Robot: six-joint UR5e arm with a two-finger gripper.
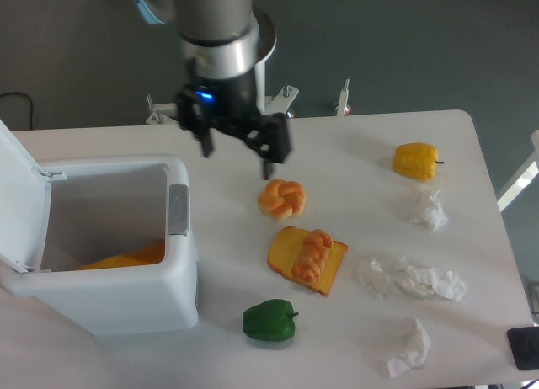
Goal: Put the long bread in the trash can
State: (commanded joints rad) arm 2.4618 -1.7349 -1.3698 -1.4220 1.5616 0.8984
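End effector (237,146): fingers spread wide and gripping nothing, hanging above the table (354,136) to the right of the bin and clear of its rim, just behind the knotted bun (281,198).

Step in hand: by the look of it the drop is done; the bread lies in the bin, and the arm stands off to the bin's right with nothing in its grip.

Next move: I'd judge more is left, the open gripper coming down toward the knotted bun, likely to pick it up. If the lid is meant to be shut, that would call for a push from the bin's left side, where the lid (18,199) stands open.

Bread (125,258): inside the bin, low against its front wall; only a glossy orange-golden stretch shows above the rim, the rest is hidden.

Bin (109,301): white, rounded corners, grey latch on its right wall, open at the top.

Right of the bin: a green pepper (269,320) nearest, the bun, a slice with a twisted roll (307,259), crumpled tissues (409,279) and a yellow pepper (416,161) farthest off.
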